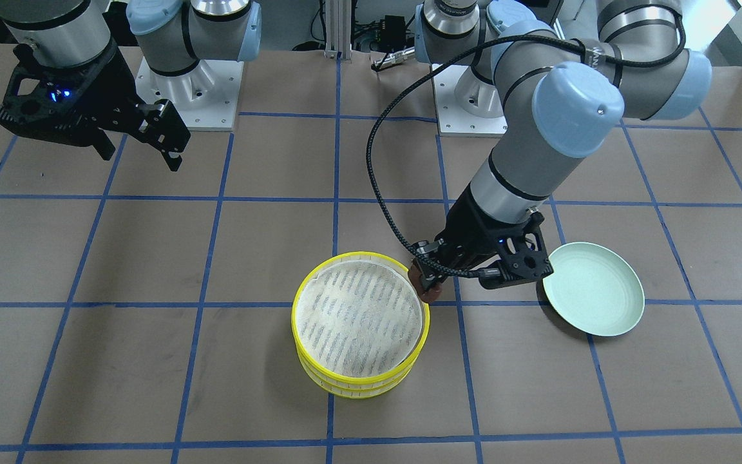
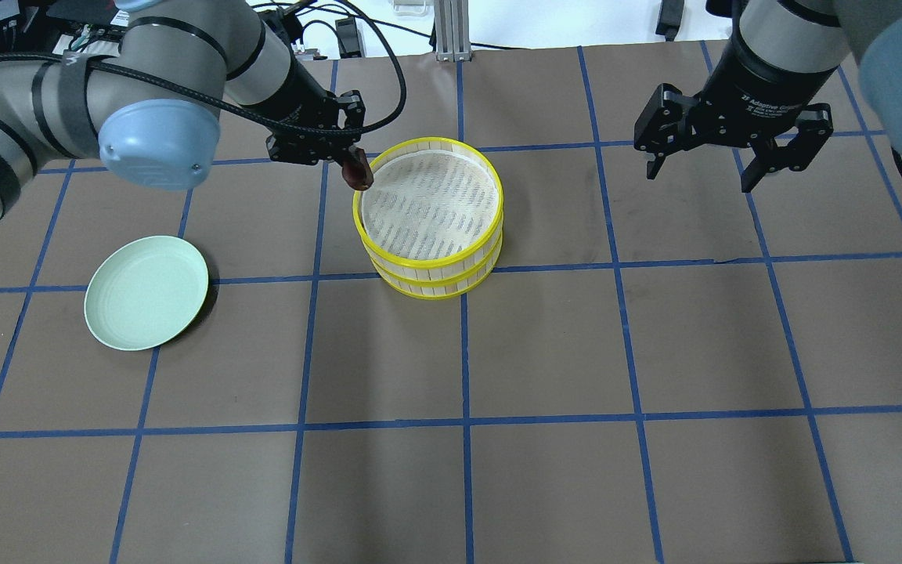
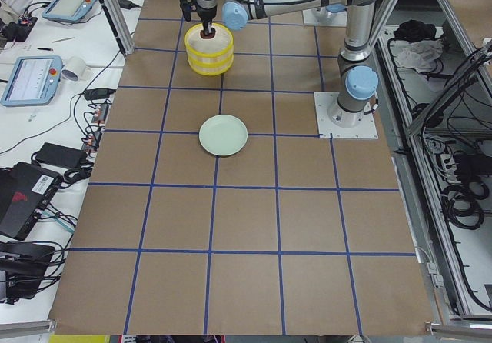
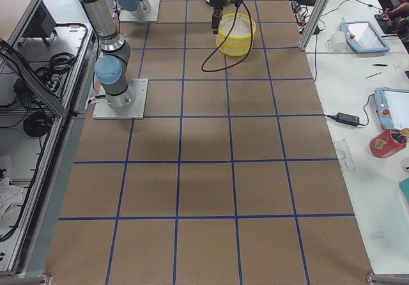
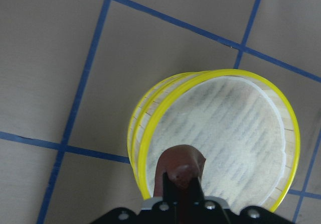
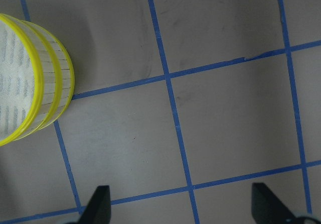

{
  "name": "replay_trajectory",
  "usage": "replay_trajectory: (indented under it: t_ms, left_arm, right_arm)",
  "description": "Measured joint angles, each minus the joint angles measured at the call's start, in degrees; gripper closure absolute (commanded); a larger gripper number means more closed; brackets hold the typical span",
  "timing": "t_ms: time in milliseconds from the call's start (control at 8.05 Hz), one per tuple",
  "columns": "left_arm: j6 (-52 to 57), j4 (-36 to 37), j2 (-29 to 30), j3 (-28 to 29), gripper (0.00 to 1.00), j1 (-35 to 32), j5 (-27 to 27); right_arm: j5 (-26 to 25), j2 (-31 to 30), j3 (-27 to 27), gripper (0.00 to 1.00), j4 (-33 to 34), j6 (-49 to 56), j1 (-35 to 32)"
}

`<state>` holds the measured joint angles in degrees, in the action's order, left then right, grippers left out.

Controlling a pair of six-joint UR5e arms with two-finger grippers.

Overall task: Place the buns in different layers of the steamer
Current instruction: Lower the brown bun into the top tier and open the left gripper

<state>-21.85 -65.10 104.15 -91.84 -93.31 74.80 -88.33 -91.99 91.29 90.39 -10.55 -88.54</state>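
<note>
Left fingers (image 5: 169,191) are grasping the reddish-brown bun (image 5: 181,163) over the steamer's (image 5: 225,128) rim; its top tray is lying bare; right fingers (image 6: 98,206) are hanging released.

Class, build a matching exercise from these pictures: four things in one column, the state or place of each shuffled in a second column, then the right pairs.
1 brown bun
2 steamer
3 green plate
4 right gripper

A open, holding nothing
B yellow-rimmed stack, top layer empty
C gripped by the left gripper at the steamer's rim
D flat on the table, nothing on it

Pairs: 1-C, 2-B, 3-D, 4-A
</note>
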Motion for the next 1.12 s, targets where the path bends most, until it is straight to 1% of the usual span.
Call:
replay_trajectory:
  t_ms: [249,373,497,621,746,870,1118]
  left_arm:
    - [-1.6,4.3,3.6,-0.1,1.0,-2.1,-3.8]
    - [-2.2,6.3,5.5,-0.1,0.85,-3.1,-4.6]
    - [-2.4,7.9,7.1,-0.1,0.54,-3.8,-5.0]
    - [-2.4,8.7,8.1,-0.2,0.31,-4.1,-5.1]
    - [-2.3,9.1,8.7,-0.3,0.16,-4.2,-5.2]
    - [-2.3,9.3,8.8,-0.4,0.12,-4.3,-5.2]
    - [-2.4,9.4,8.7,-0.4,0.12,-4.4,-5.1]
  right_arm:
    - [0.1,-0.1,0.3,0.0,0.0,0.2,0.1]
    - [0.1,-0.1,0.3,0.0,0.0,0.3,0.1]
    - [0.1,-0.1,0.4,0.0,0.0,0.3,0.1]
    - [0.1,0.0,0.4,0.0,0.0,0.3,0.1]
    - [0.1,0.0,0.4,0.0,0.0,0.3,0.1]
    - [0.0,0.0,0.4,0.0,0.0,0.3,0.1]
    - [-0.2,0.0,0.5,0.0,0.1,0.3,0.1]
